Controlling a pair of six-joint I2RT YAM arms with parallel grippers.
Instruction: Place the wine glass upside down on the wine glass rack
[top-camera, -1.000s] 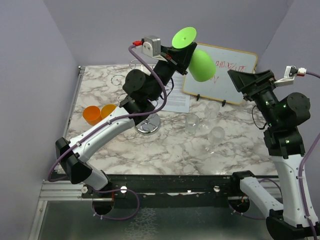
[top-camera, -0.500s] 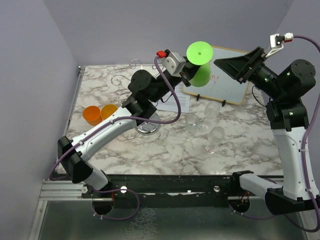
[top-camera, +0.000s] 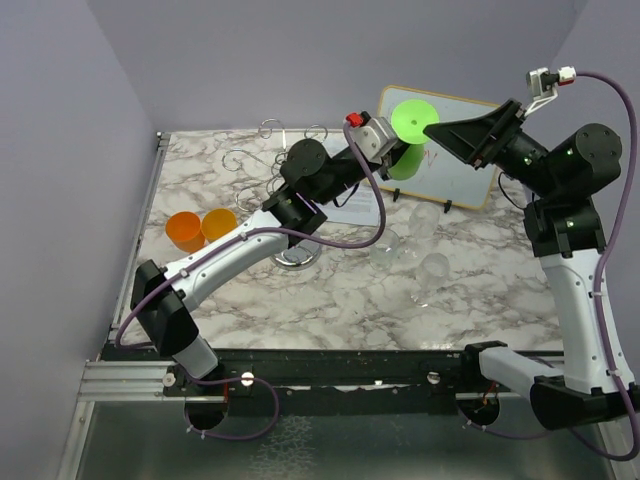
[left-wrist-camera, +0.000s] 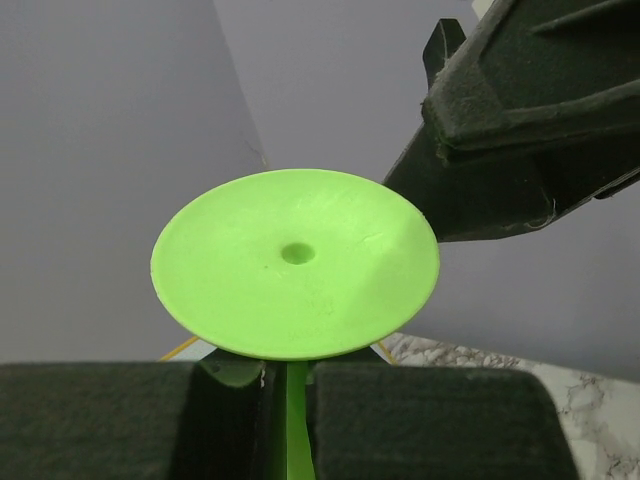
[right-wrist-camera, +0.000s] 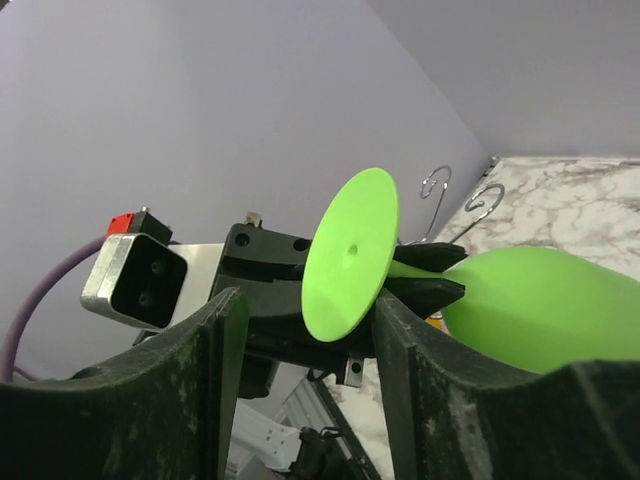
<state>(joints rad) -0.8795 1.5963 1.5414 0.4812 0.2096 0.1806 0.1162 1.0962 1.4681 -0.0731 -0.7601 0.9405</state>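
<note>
The bright green wine glass (top-camera: 405, 158) hangs in the air above the back of the table, its round foot (top-camera: 413, 118) tilted up toward the right. My left gripper (left-wrist-camera: 290, 378) is shut on its thin stem (left-wrist-camera: 289, 405), just under the foot (left-wrist-camera: 295, 262). My right gripper (top-camera: 436, 130) reaches in from the right and stands open, its jaws on either side of the foot (right-wrist-camera: 350, 255); the foot's edge lies close against one finger (right-wrist-camera: 415, 370). The bowl (right-wrist-camera: 540, 305) hangs below the foot. The chrome wine glass rack (top-camera: 297, 256) stands behind my left arm, its loops (top-camera: 268, 127) showing.
Two orange cups (top-camera: 198, 228) lie at the left. Clear glasses (top-camera: 385, 248) (top-camera: 433, 268) stand mid-table. A whiteboard (top-camera: 465, 160) leans at the back right, with a paper sheet (top-camera: 352, 207) in front of it. Purple walls close in on three sides.
My left arm has carried the green glass to the right. My right gripper has risen and swung left until its jaws straddle the foot, and they have narrowed.
</note>
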